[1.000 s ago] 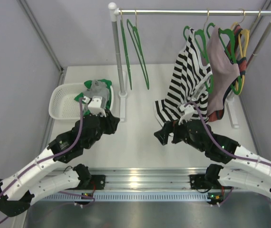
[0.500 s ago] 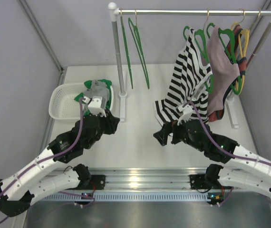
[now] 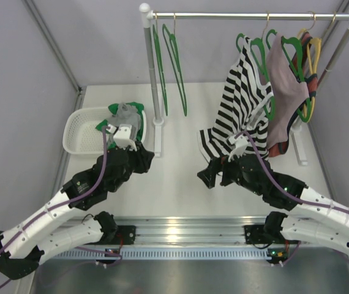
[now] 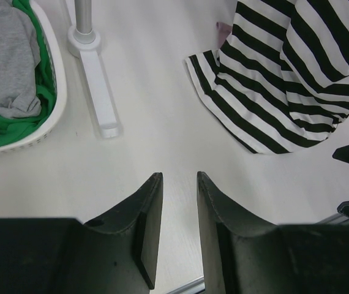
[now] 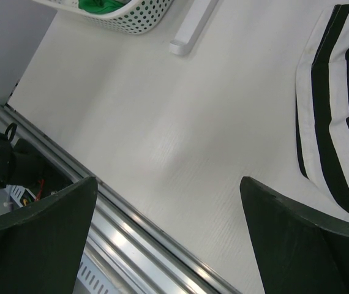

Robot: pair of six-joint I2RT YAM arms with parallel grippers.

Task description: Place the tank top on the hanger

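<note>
tank top point(image 3: 124, 113): plain light-grey knit, soft & crumpled in a heap. it lies in the basket point(image 3: 70, 131) at abt 10 o'clock on the worktop point(image 3: 174, 177), on a bright green garment point(image 4: 9, 125). hanger point(image 3: 179, 73): thin bright-green triangle w/ gold hook, hung on the rail point(image 3: 223, 15) at 12 o'clock. a 2nd like it hangs just beside, nearer the rack's left post.

materials: worktop is smooth matte white. the rail is grey metal tube w/ white end knobs, and the post stands on a flat white foot point(image 4: 98, 92). striped top point(image 3: 236, 116), black & white, hangs at abt 1 o'clock, its hem spilling onto the worktop. a pinkish garment point(image 3: 285, 86) hangs at its 3 o'clock, w/ yellow hangers point(image 3: 314, 55) past that. basket is white plastic w/ rounded corners & holed sides.

room: worktop surface shows in a strip btwn the foot & the striped hem. grey walls point(image 3: 27, 73) close in at 9 & 3 o'clock.

left claw point(image 4: 179, 177): dark curved fingers w/ a narrow gap, nothing in it, over the worktop at the basket's 5 o'clock, apart from the tank top. right claw point(image 5: 168, 184): spread wide & holding nothing, the striped hem at its 2 o'clock in the wrist view.
</note>
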